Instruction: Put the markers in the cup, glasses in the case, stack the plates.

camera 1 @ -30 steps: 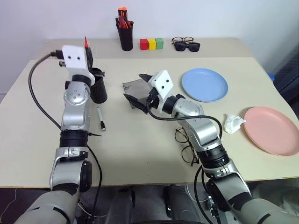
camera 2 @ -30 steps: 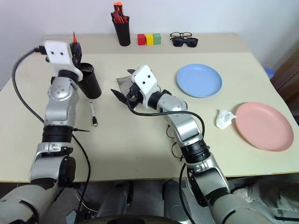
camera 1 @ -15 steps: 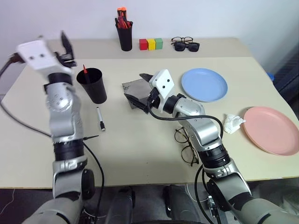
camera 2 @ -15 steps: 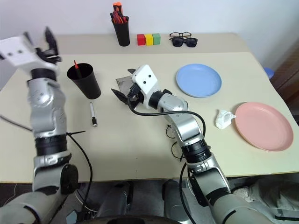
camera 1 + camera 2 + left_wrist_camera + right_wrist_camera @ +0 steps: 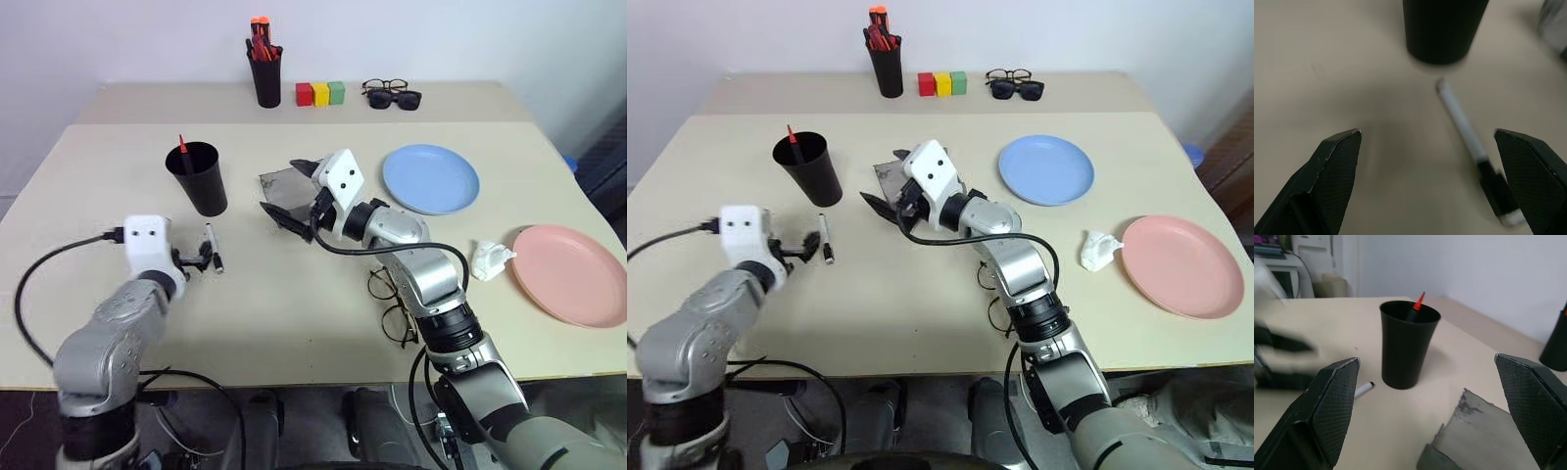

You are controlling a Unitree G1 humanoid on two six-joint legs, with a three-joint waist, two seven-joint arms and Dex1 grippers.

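Since a second ago the left claw (image 5: 203, 260) has dropped from above the tapered matte black plastic cup (image 5: 199, 177) (red-tipped marker now inside) to the table (image 5: 294, 313), released wide. The slim white marker with black cap (image 5: 212, 247) lies at the cup's six o'clock: light, stiff, liable to roll; best pinched mid-barrel. The right claw (image 5: 284, 191) gapes empty.

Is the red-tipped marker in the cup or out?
In: the red-tipped marker stands inside the cup, its tip poking above the rim.
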